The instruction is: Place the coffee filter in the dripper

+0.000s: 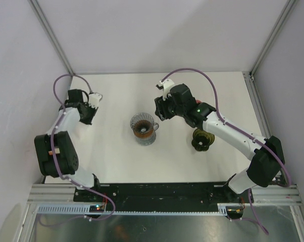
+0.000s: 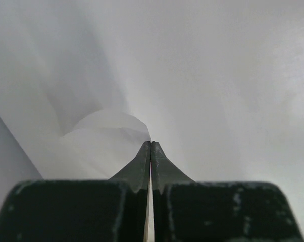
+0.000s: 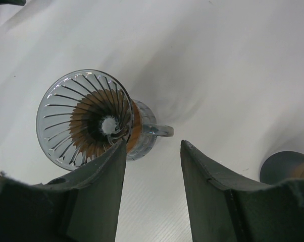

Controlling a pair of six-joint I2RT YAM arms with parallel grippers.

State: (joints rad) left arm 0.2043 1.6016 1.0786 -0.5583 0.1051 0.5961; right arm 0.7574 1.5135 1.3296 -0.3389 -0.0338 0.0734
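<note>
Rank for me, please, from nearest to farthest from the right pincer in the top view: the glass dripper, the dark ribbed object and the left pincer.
1. The glass dripper, mid-table, just beside the right pincer.
2. The dark ribbed object, on the right, beside that arm's forearm.
3. The left pincer, far over on the table's left side.

White table [image 1: 116,161] evenly lit. Plain pale walls [image 1: 157,30] enclose its rear and sides; aluminium posts [image 1: 51,38] rise from its rear corners.
</note>
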